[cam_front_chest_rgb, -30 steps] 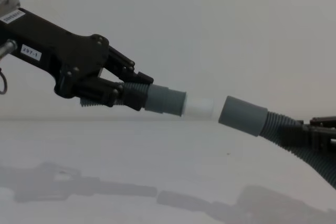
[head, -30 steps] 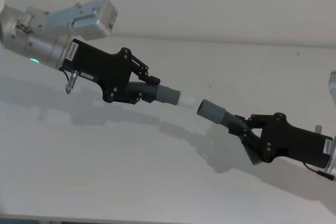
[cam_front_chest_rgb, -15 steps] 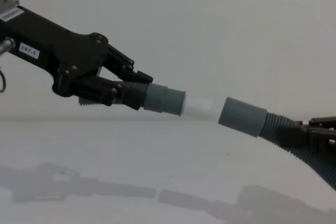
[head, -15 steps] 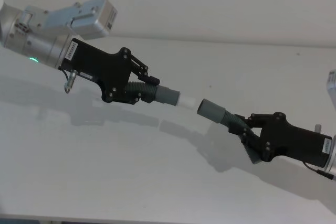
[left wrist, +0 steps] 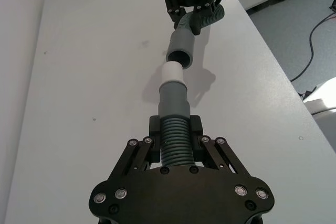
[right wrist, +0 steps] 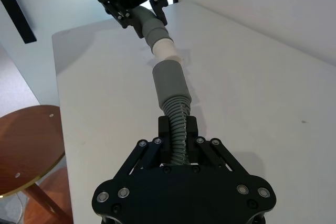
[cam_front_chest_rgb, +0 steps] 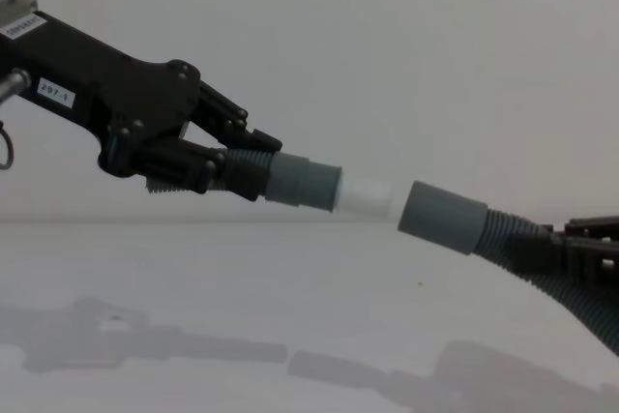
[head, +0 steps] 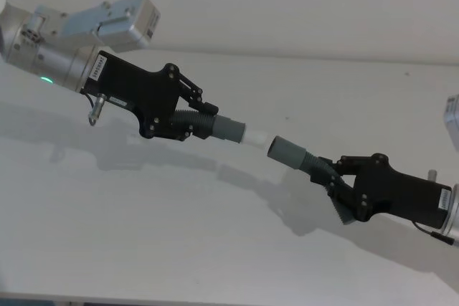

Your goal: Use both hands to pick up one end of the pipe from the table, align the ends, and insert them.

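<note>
Since the earlier pictures the gap between the two hose ends has narrowed: the plain cuff [cam_front_chest_rgb: 441, 218] has crept toward the white tip [cam_front_chest_rgb: 368, 198], and in the chest view the two now sit almost touching, not yet one inside the other.

The left tool [head: 188, 115] is clamped on the ribbed part of the straighter hose piece [head: 208, 126], held in the air above the tabletop [head: 215, 249], its cuff and white tip pointing toward the robot's right. The right tool [head: 336, 179] is clamped on the ribs of the curved hose piece [head: 305, 160], also lifted, its plain grey cuff pointing back at the white tip. In the left wrist view the white tip [left wrist: 171, 72] lies just below the open mouth of the plain cuff [left wrist: 182, 49], and the two run nearly in line. In the right wrist view the plain cuff [right wrist: 169, 82] meets the white tip [right wrist: 165, 50] with only a sliver of gap.

Nothing stands between the two ends; only their shadows lie on the white tabletop below. Beside the tabletop, a round wooden stool [right wrist: 29, 145] stands on the floor, and on the other side a black cable [left wrist: 320, 24] trails across the floor.
</note>
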Robot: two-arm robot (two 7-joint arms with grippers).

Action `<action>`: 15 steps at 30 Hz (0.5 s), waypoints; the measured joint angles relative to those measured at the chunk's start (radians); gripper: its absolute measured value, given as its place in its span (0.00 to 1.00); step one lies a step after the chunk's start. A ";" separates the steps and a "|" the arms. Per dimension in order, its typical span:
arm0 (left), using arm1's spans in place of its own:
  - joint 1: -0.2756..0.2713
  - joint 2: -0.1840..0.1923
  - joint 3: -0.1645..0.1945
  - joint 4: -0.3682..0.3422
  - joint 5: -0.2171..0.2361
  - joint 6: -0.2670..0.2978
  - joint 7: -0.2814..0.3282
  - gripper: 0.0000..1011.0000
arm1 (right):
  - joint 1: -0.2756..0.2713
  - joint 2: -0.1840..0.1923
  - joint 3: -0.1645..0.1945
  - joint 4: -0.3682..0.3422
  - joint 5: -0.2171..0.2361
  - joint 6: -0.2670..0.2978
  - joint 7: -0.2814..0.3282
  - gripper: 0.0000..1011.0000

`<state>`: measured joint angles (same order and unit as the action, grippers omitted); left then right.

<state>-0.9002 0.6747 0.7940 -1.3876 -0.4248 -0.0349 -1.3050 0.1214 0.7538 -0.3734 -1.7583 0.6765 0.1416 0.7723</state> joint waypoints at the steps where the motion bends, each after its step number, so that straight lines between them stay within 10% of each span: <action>1: -0.001 -0.001 0.001 0.002 -0.001 -0.001 -0.001 0.31 | 0.001 0.000 -0.002 0.001 0.000 -0.001 0.000 0.17; 15: -0.009 -0.005 0.011 0.014 -0.012 -0.008 -0.002 0.31 | 0.018 0.001 -0.019 0.007 0.004 -0.005 -0.001 0.17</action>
<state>-0.9090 0.6692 0.8054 -1.3734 -0.4373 -0.0430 -1.3075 0.1397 0.7545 -0.3926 -1.7508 0.6801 0.1370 0.7715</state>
